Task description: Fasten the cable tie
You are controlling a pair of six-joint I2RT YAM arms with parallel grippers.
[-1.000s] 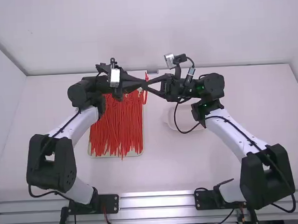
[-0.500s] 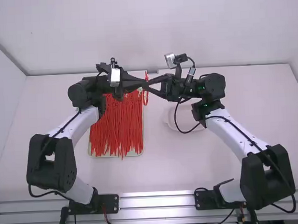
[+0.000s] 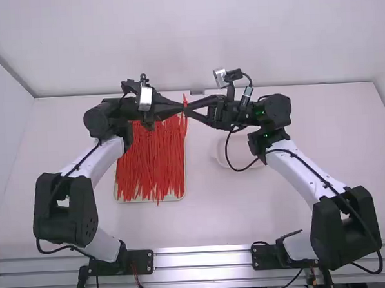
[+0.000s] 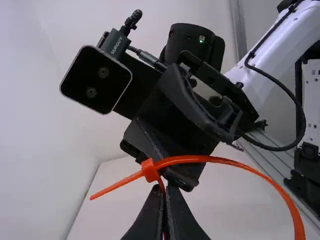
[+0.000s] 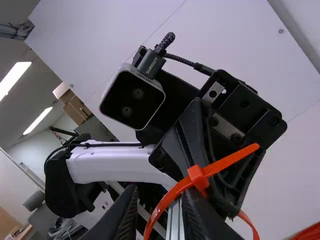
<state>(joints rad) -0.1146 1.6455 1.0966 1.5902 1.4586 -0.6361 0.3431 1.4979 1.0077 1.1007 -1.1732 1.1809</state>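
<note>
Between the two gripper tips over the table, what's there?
A looped red cable tie bridges the left gripper and the right gripper, seen in the high view and closer in both wrist views.

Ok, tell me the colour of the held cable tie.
Orange-red; the cable tie shows best in the left wrist view.

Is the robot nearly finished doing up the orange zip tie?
Partly. Done: the zip tie's tail already pokes through its head, so a loop is made. In hand: the left gripper pinches the strap beside the head, with the right gripper close up against it. Left: the loop is wide, so the tail likely needs more pulling to cinch it.
</note>
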